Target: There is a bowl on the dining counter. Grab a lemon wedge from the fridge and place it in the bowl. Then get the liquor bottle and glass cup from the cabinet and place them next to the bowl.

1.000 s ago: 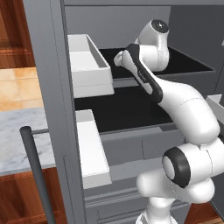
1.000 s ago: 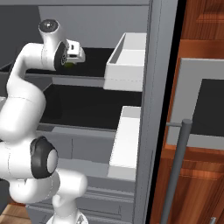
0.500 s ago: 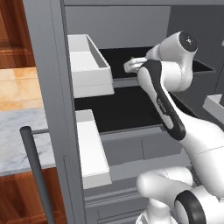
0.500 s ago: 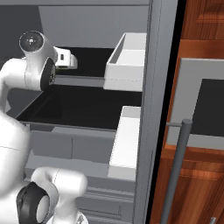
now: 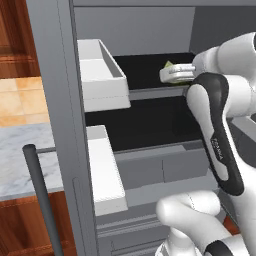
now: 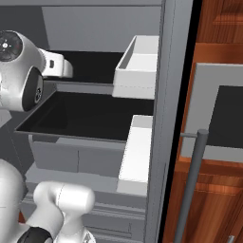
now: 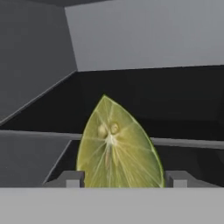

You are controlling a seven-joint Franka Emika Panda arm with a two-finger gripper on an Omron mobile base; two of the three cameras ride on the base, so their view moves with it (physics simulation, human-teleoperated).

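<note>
Grey steel makes up the open fridge door [image 5: 55, 100] at the left of the left base view, with a dark round handle bar [image 5: 42, 200] leaning in front of it and a strip of pale marble counter [image 5: 20, 155] behind. Two white rectangular door bins hang on the door's inner side, the upper door bin [image 5: 102, 75] above the lower door bin [image 5: 105, 170]. To their right lie the black fridge shelves [image 5: 145, 125], one above the other. Further right the white arm [image 5: 220, 135] bends up and reaches in over the upper shelf, where a tip of the yellow-green lemon wedge [image 5: 168, 64] peeks above the white hand.

In the right base view the arm's round joint sits at the far left, the white hand pointing right over the upper shelf, the door bins toward the middle, and the brown wooden cabinet front [image 6: 218, 28] at the far right.

In the hand view the lemon wedge [image 7: 117, 146] stands point up, cut face with seeds toward the camera, between the two small dark tips of the gripper [image 7: 124, 178]. The left tip [image 7: 70, 178] and the right tip [image 7: 177, 178] sit just beside the wedge's lower edges, the jaws partly open around it. Whether they actually press on it I cannot tell. Behind the wedge stretch the black shelf floor and grey fridge walls [image 7: 144, 39].
</note>
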